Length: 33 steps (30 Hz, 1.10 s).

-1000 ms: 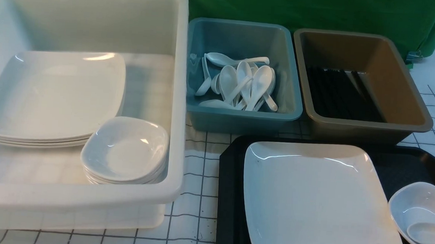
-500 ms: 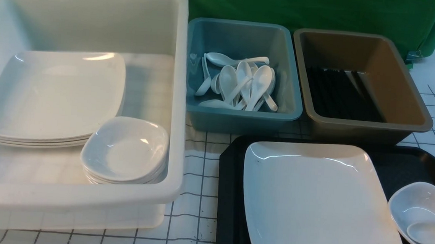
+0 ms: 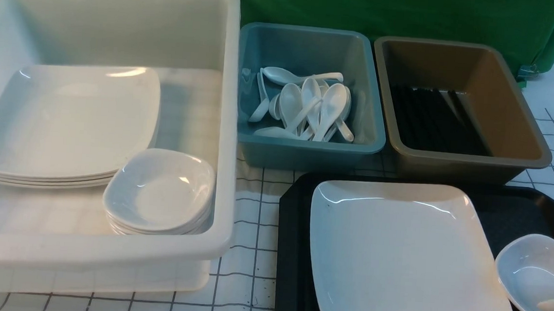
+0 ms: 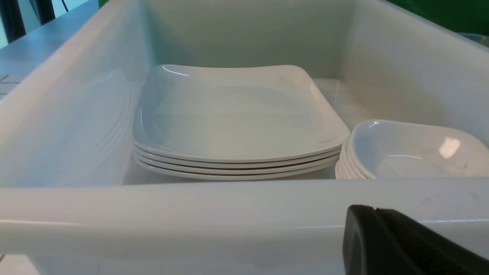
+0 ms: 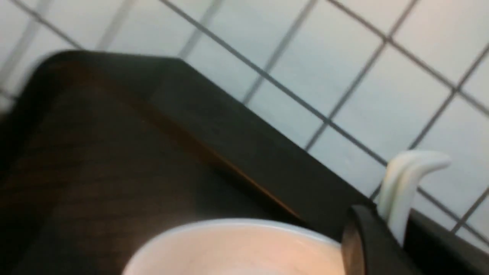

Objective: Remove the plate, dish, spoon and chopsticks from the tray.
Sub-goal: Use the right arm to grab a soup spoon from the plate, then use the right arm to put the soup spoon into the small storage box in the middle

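Right pincer (image 5: 382, 233) is pinching the spoon (image 5: 399, 191).
It should be holding snugly, lifting gently, not tipping the dish (image 3: 532, 263). One tray (image 3: 294, 254) is lying under it, one big plate (image 3: 406, 262) sitting to its left, one dish waiting below, one spoon sticking through it. Left pincer (image 4: 376, 209) is staying closed.

The tool (image 4: 376, 214) has dark, smoothly rounded fingertips (image 4: 361, 233).
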Available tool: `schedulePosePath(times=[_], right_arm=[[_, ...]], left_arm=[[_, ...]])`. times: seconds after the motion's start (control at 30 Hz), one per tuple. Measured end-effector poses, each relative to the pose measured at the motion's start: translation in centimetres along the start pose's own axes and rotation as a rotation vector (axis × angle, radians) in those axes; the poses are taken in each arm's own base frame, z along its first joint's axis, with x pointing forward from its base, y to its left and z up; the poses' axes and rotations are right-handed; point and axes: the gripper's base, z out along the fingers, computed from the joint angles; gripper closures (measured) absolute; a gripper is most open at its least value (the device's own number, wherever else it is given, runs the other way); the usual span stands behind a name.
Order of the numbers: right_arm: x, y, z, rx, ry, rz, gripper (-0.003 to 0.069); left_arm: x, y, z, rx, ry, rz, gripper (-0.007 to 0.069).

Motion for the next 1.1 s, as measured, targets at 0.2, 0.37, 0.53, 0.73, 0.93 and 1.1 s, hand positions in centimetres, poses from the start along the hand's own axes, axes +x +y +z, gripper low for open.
schedulePosePath(times=[0.2, 0.37, 0.53, 0.73, 0.93, 1.1], right_arm=[[-1.8, 1.9, -6.6, -0.246, -0.229, -0.099, 0.0603], [-2.8, 8.4, -12.8, -0.549, -0.422, -0.345, 0.0603], [-1.5, 17.0, -14.4, -0.752, -0.497, -0.548, 0.0599], [1.2, 26.8, -9.9, -0.866, -0.527, -0.646, 0.0549], [4.3, 32.5, -4.6, -0.905, -0.509, -0.681, 0.0407], [6.4, 34.2, -1.5, -0.89, -0.454, -0.719, 0.0307]], left_arm=[[0.0, 0.0, 0.0, 0.0, 0.0, 0.0, 0.0603], [0.0, 0.0, 0.0, 0.0, 0.001, 0.0, 0.0603], [0.0, 0.0, 0.0, 0.0, 0.001, 0.0, 0.0603], [0.0, 0.0, 0.0, 0.0, 0.001, 0.0, 0.0603], [0.0, 0.0, 0.0, 0.0, 0.001, 0.0, 0.0603], [0.0, 0.0, 0.0, 0.0, 0.001, 0.0, 0.0603]])
